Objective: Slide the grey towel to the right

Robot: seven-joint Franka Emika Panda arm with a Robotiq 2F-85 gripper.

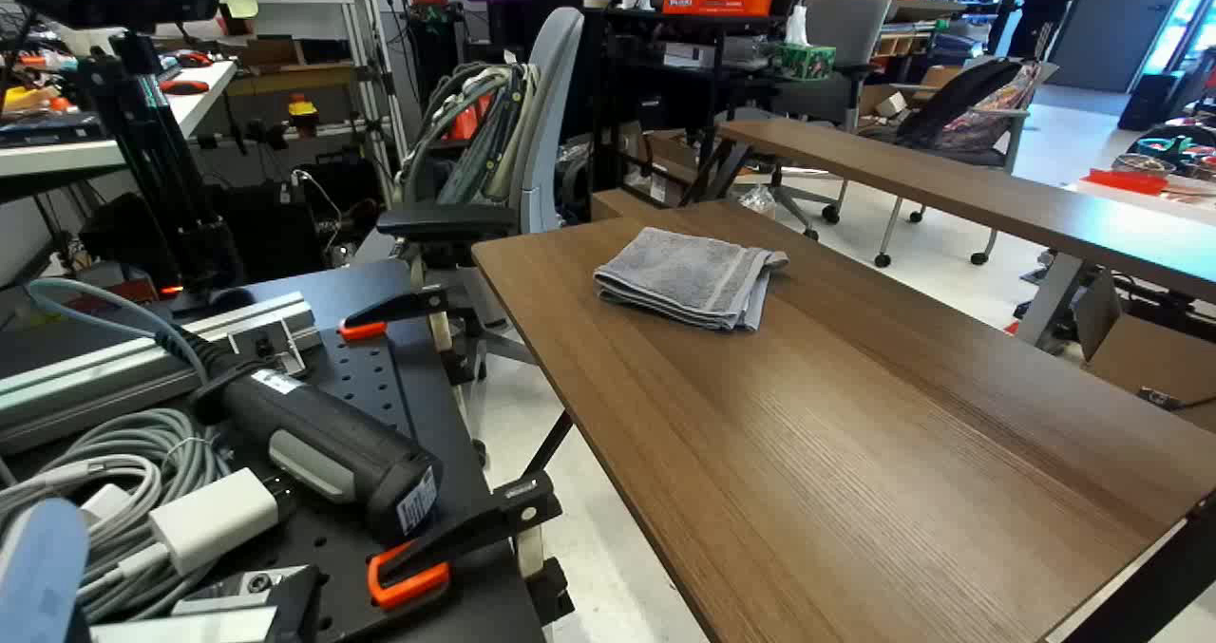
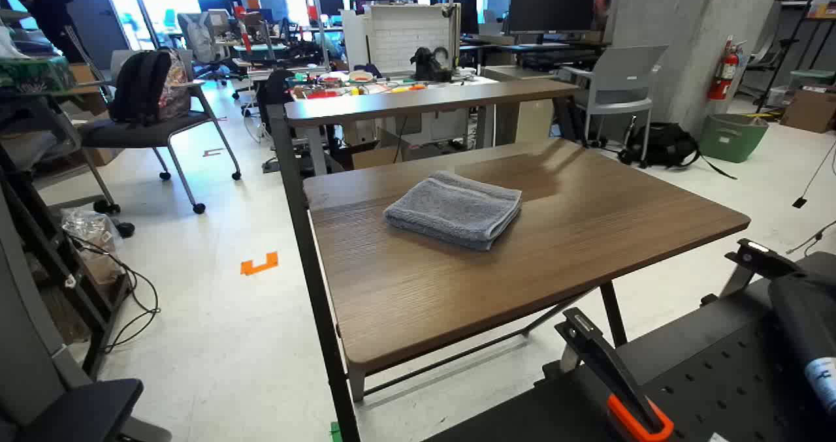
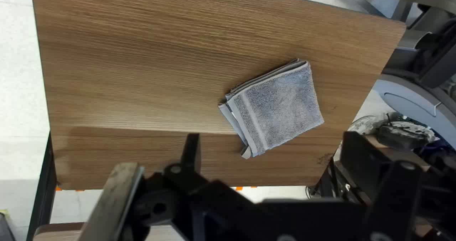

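Observation:
The grey towel [image 1: 686,277] lies folded flat in layers on the brown wooden table [image 1: 912,453], towards its far end in that exterior view. It also shows in an exterior view [image 2: 454,210], near the middle left of the tabletop. In the wrist view the towel [image 3: 279,107] lies right of the middle, turned at an angle, with a lighter stripe along its left side. My gripper [image 3: 272,146] is open, its two dark fingers wide apart with nothing between them. It is above the table and apart from the towel. The gripper is out of view in both exterior views.
A raised narrow wooden shelf [image 2: 431,101] runs along one long side of the table. A black pegboard bench [image 1: 370,387] with clamps, cables and a dark cylindrical tool stands beside the other side. A grey office chair [image 1: 541,130] stands near the table's end.

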